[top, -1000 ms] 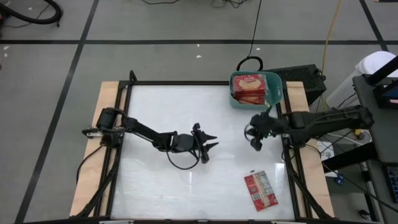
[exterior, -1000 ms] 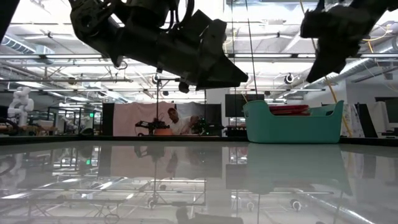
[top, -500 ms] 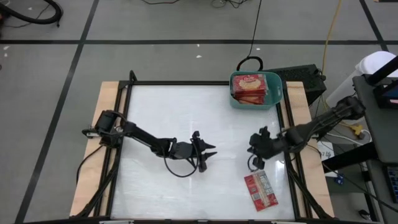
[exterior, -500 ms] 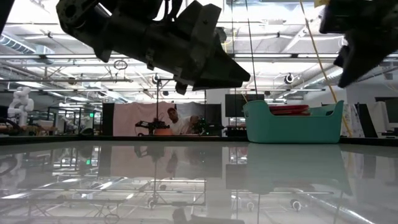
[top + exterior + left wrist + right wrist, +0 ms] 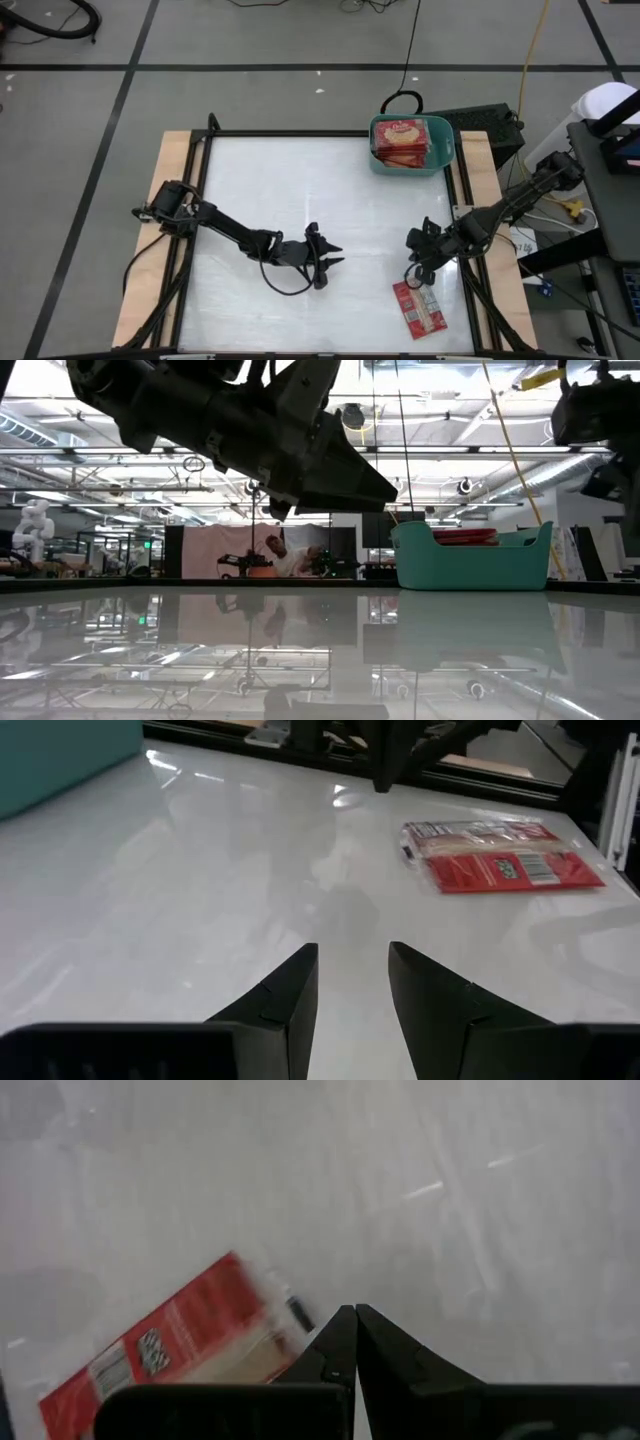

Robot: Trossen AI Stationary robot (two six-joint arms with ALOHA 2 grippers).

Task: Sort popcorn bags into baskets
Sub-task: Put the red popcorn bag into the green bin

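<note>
The right gripper (image 5: 420,272), clenched and empty, hung just above the last popcorn bag (image 5: 419,304), probably its next pick; it must open first. The teal basket (image 5: 440,161) held the rest.

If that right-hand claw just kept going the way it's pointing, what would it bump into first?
Probably the popcorn bag lying on the table. The shut right gripper points down at the bag's near end, though depth is hard to judge, so it might meet bare table beside it.
</note>
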